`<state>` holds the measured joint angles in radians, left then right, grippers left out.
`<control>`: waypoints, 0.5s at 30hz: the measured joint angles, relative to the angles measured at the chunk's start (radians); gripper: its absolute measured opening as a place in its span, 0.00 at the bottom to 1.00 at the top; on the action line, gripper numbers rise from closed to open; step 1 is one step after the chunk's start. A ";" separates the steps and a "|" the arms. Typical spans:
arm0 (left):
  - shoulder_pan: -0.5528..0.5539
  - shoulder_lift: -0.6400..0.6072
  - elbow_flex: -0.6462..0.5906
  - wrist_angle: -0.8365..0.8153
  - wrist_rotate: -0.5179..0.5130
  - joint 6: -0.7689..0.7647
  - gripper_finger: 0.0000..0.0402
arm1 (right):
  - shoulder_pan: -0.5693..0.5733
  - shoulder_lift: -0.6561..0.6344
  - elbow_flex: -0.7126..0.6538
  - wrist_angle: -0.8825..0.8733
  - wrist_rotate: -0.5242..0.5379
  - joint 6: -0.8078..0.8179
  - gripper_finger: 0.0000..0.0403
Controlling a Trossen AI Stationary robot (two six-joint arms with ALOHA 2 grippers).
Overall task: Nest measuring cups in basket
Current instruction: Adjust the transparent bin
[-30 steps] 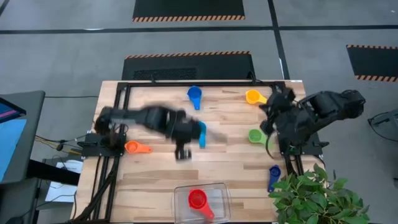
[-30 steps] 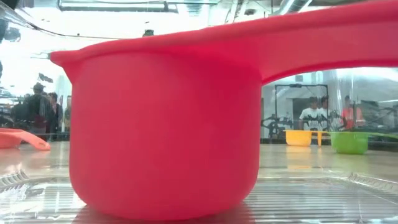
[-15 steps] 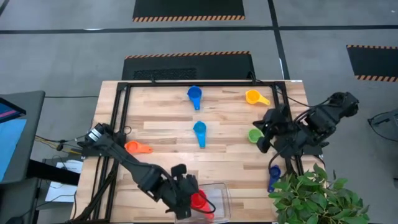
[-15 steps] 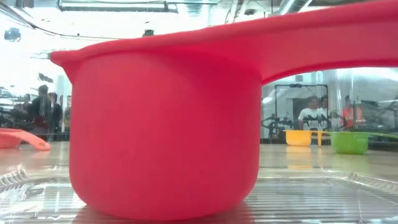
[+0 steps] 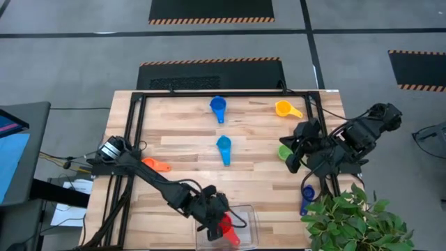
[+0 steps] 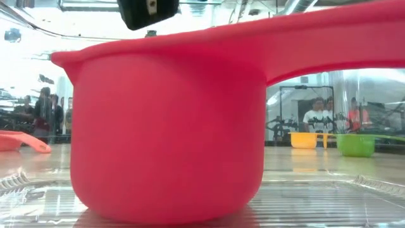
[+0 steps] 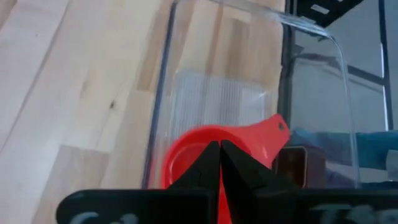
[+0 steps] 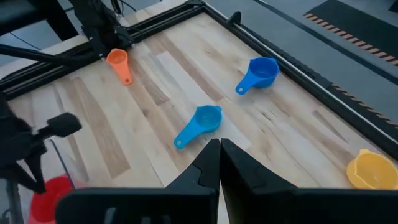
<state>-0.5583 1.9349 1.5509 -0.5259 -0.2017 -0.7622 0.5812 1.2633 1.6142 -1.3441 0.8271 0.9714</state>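
A red measuring cup [image 5: 227, 231] stands in the clear basket [image 5: 248, 210] at the table's near edge and fills the low view [image 6: 171, 126]. My left gripper [image 5: 217, 222] is shut and hangs just above the cup's rim [image 7: 186, 140]. Its dark tip shows over the cup in the low view [image 6: 149, 12]. The other cups lie on the wood: orange [image 5: 155, 165], two blue ones [image 5: 218, 107] [image 5: 224, 146], yellow [image 5: 284, 109], green [image 5: 283, 150] and dark blue [image 5: 306, 199]. My right gripper [image 5: 293, 159] is shut, beside the green cup.
A potted plant [image 5: 355, 219] overhangs the table's near right corner, close to the dark blue cup. Black frame rails [image 5: 136, 125] run along the left, far and right sides. People stand in the room behind the table [image 6: 316, 117].
My left arm has swung from the table's middle, beside the light blue cup, toward the near edge. It now reaches over the basket and has moved a little to the right above the red cup. My right arm has stretched slightly toward the green cup. No cup has moved.
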 joint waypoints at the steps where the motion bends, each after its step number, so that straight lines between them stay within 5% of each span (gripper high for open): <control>1: 0.006 0.005 0.002 0.009 0.014 0.004 0.00 | 0.000 0.000 0.000 0.000 -0.002 0.000 0.08; 6: 0.010 0.051 0.009 0.037 0.106 0.009 0.00 | 0.000 -0.001 0.000 -0.006 -0.012 -0.017 0.08; 15: 0.049 0.091 0.025 -0.006 0.064 0.045 0.00 | 0.000 -0.001 0.000 -0.013 -0.016 -0.038 0.08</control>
<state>-0.5090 2.0255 1.5761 -0.5316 -0.1373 -0.7171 0.5812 1.2621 1.6142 -1.3568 0.8114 0.9337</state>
